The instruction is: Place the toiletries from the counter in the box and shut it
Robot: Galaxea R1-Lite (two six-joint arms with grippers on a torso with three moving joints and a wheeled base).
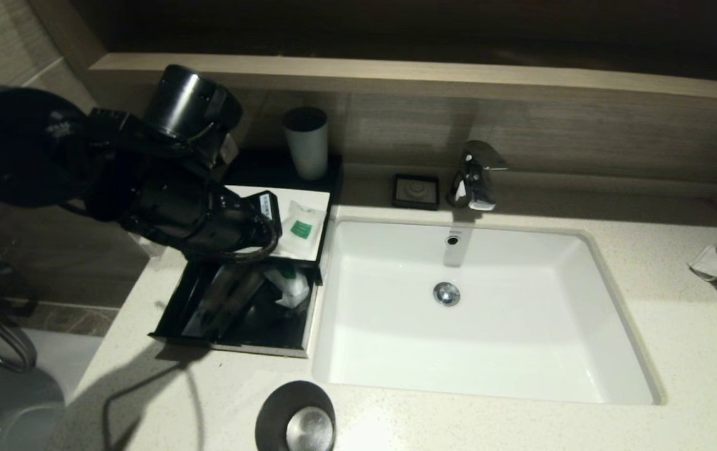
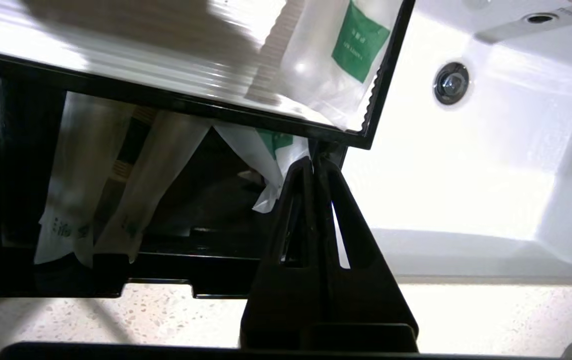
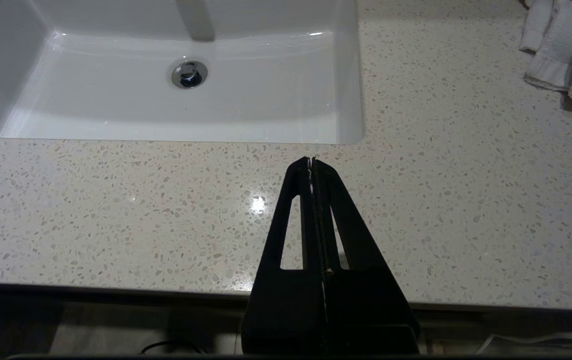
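Black and flat, the box (image 1: 252,263) sits on the cream speckled counter (image 1: 396,419) just left of the white sink (image 1: 483,313), its front drawer (image 2: 131,280) pulled out toward me. From my station I see my left gripper (image 2: 313,162) poised above the drawer's sink-side corner, fingers pressed together; whether they pinch the corner of the sachet there, I cannot tell. Two long sachets (image 2: 91,175) lie side by side in the drawer, leaning toward each other, their printed ends near the drawer's front wall. One small sachet (image 2: 271,155) with a green label rests at the drawer's sink side, partly tucked under the box's white top panel (image 2: 141,55), its corner just beside my fingertips. A second small sachet (image 1: 300,228) lies on top of that panel, near its sink-side edge. My right gripper (image 3: 311,161) hangs parked over bare counter in front of the sink, fingers clenched on nothing. A grey cup (image 1: 305,143) stands behind the box.
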